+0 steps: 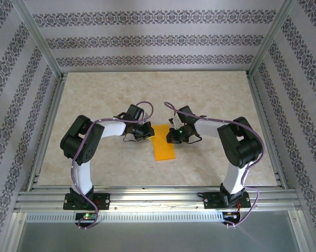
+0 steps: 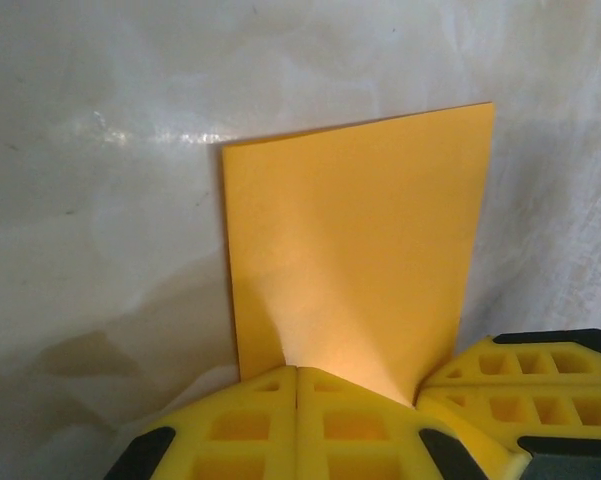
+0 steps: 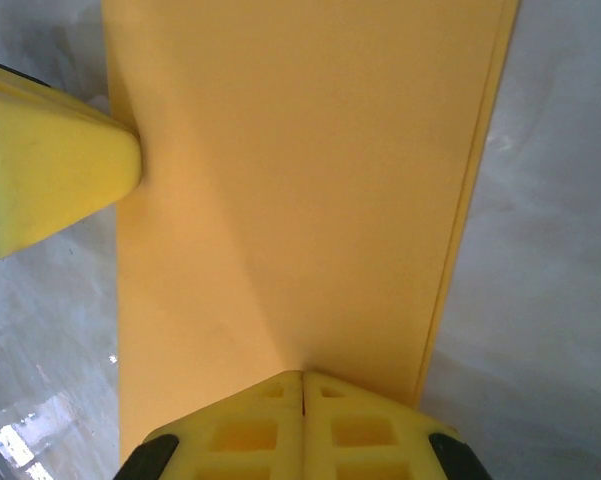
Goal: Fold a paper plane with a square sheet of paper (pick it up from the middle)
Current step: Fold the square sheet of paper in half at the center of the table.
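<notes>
The square sheet of paper (image 1: 164, 147) is bright orange and lies folded into a narrow rectangle on the table between the two arms. My left gripper (image 1: 147, 132) is at its left edge near the far end. In the left wrist view the jaws (image 2: 297, 370) are shut with their tips on the paper (image 2: 355, 240), which lies flat beneath them. My right gripper (image 1: 174, 135) is at the opposite edge. Its jaws (image 3: 303, 375) are shut on the paper (image 3: 290, 180), whose doubled edge shows along the right side. Each wrist view also catches the other gripper's yellow fingers (image 2: 520, 385) (image 3: 50, 180) touching the sheet.
The pale marbled table top (image 1: 94, 100) stretches around the paper. An aluminium frame rail (image 1: 158, 195) runs along the near edge by the arm bases. Patterned walls close in the back and both sides.
</notes>
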You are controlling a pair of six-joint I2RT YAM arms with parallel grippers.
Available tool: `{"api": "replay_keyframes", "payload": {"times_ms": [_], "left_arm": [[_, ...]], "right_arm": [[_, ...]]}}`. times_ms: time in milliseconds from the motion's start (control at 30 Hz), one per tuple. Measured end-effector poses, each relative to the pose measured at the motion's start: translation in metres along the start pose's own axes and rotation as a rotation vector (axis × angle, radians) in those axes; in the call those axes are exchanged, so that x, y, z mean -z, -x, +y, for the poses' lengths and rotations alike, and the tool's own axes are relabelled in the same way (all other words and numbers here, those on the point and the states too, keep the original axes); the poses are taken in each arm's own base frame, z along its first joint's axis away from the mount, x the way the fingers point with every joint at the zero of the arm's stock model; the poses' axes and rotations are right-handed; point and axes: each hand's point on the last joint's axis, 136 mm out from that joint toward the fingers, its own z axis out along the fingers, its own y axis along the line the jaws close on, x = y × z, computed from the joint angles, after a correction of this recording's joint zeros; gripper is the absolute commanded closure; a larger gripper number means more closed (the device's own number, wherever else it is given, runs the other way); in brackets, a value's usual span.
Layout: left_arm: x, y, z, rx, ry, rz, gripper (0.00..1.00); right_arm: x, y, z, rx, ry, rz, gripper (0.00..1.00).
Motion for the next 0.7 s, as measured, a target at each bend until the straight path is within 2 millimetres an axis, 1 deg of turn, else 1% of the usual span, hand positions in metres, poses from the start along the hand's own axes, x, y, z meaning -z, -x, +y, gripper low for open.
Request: {"api": "replay_keyframes", "payload": {"times_ms": [167, 300, 367, 433, 567, 700], "left_arm": [[0.005, -0.001, -0.003, -0.008, -0.002, -0.005, 0.94], [0.015, -0.004, -0.016, -0.026, -0.039, -0.019, 0.91], [0.018, -0.01, -0.024, -0.04, -0.073, -0.01, 0.91], [0.016, -0.016, -0.028, -0.044, -0.097, 0.005, 0.91], [0.009, -0.028, -0.021, -0.023, -0.107, 0.04, 0.91], [0.005, -0.031, -0.015, -0.014, -0.094, 0.051, 0.9]], "right_arm": [[0.0, 0.0, 0.0, 0.0, 0.0, -0.001, 1.0], [0.0, 0.0, 0.0, 0.001, 0.001, -0.002, 1.0], [0.0, 0.0, 0.0, 0.001, 0.001, -0.002, 1.0], [0.0, 0.0, 0.0, 0.001, 0.0, -0.002, 1.0], [0.0, 0.0, 0.0, 0.001, 0.0, -0.002, 1.0], [0.0, 0.0, 0.0, 0.001, 0.0, -0.002, 1.0]]}}
